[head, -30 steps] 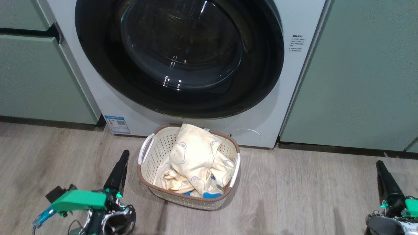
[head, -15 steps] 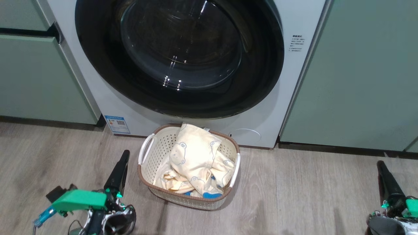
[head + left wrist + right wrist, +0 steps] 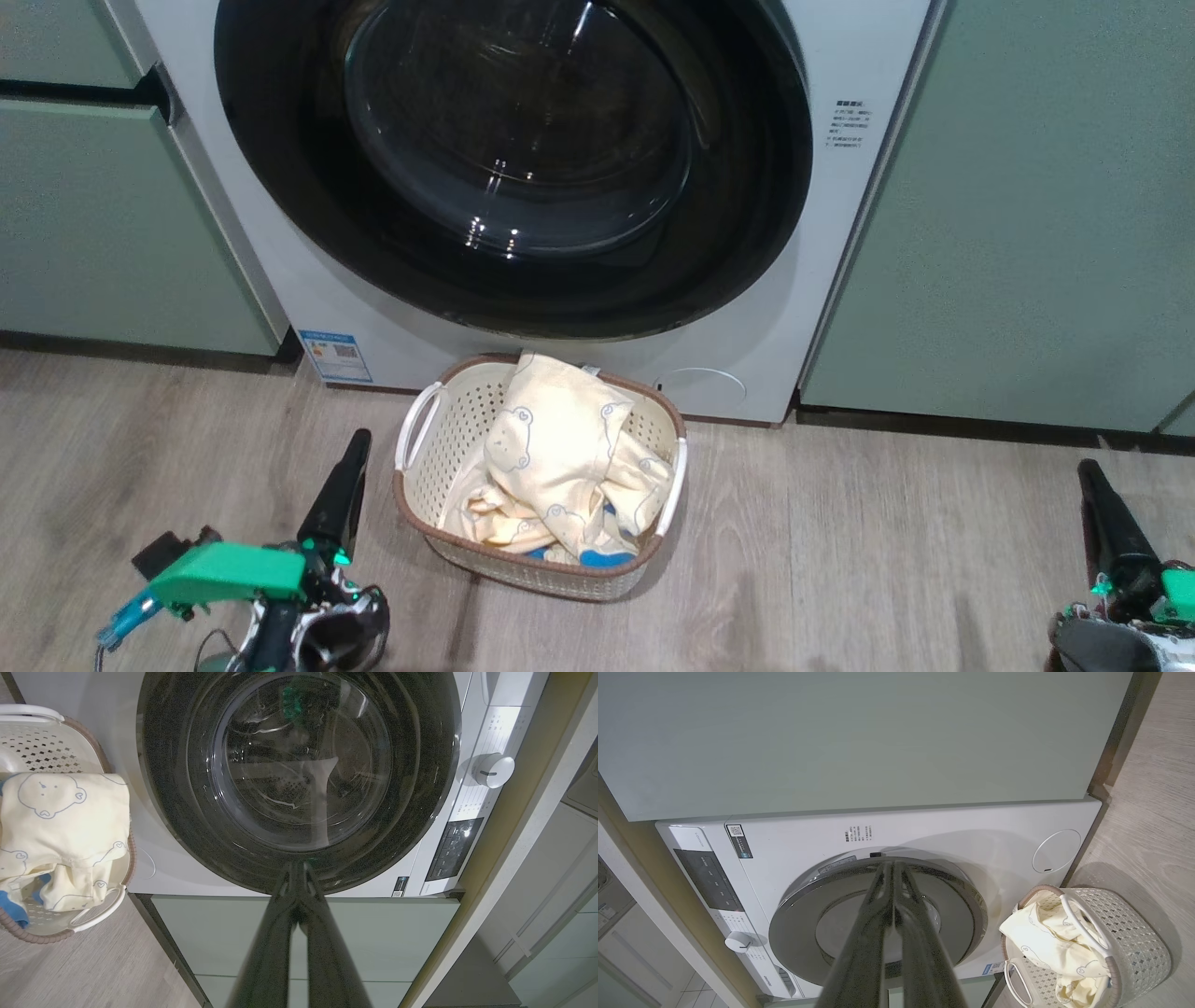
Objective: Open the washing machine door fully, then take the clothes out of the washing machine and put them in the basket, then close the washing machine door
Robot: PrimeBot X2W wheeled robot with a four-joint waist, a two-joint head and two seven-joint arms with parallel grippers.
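Left claw (image 3: 358, 441) and right claw (image 3: 1089, 469) are both pinched together and empty, well above the floor (image 3: 840, 560). The clothes (image 3: 560, 448) fill the basket (image 3: 431, 467), just near of the washing machine door (image 3: 280, 187) (apparently closed). They look soft and light, best pinched at a raised fold.

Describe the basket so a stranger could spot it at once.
Start at the white washing machine between the pale green cabinets. On the wood floor just below its round black door sits the basket. It alone is cream and perforated, with a brown rim, white handles and pale-yellow clothes inside.
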